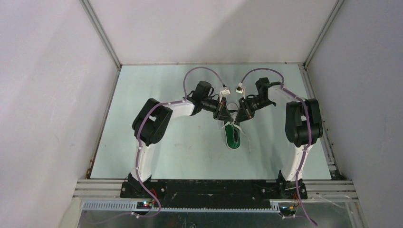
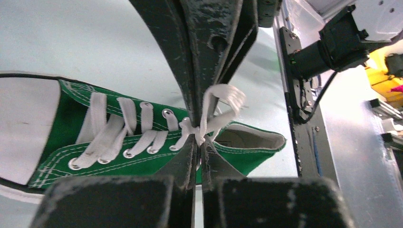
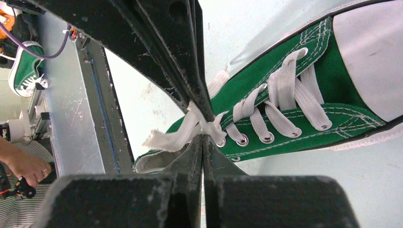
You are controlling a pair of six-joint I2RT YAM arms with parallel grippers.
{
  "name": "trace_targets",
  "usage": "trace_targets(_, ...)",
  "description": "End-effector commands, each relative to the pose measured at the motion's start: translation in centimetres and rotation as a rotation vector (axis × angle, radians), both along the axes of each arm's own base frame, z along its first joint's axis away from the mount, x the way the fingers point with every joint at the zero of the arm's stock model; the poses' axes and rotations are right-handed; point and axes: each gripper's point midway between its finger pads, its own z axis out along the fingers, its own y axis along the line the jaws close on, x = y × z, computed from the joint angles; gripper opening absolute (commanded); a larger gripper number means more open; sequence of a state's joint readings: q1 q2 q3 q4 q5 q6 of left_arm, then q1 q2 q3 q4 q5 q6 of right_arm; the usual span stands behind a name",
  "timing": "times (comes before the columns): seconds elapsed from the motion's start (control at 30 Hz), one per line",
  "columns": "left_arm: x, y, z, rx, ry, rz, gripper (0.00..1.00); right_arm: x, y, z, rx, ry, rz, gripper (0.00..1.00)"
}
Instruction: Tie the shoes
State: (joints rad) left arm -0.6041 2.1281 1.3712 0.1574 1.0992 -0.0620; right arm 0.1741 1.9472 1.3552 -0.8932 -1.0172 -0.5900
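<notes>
**Both grippers pinched on the laces at the shoe's throat**

The green sneaker (image 1: 233,137) lies mid-table (image 1: 157,142), white toe cap pointing far and its open collar near, right under the two wrists. The left gripper (image 2: 198,137) is clamped on the white laces (image 2: 97,110) just beside the top eyelets (image 2: 167,113), with a small loop standing out past its fingers. The right gripper (image 3: 204,132) is pinched on the lace at the same spot from the other side.

Whether each holds a full loop or a single strand, I can't quite make out.

To my eye the shoe is light and its canvas soft, so a hard upward tug would likely lift or drag it. The flat laces look limp and slightly grippy. The best hold is low, near the crossing, pulling outward and level.
</notes>
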Motion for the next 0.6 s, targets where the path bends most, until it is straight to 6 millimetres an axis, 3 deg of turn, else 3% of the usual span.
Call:
trace_targets(0.0,1.78,-0.95,3.37,-0.070,-0.132,0.059,0.00,0.64,0.14,1.73,0.041,-0.010,-0.011,0.00)
trace_targets(0.57,1.75,-0.75,2.71,-0.030,-0.212,0.074,0.00,0.58,-0.02,2.06,0.111,0.099,-0.066,0.00)
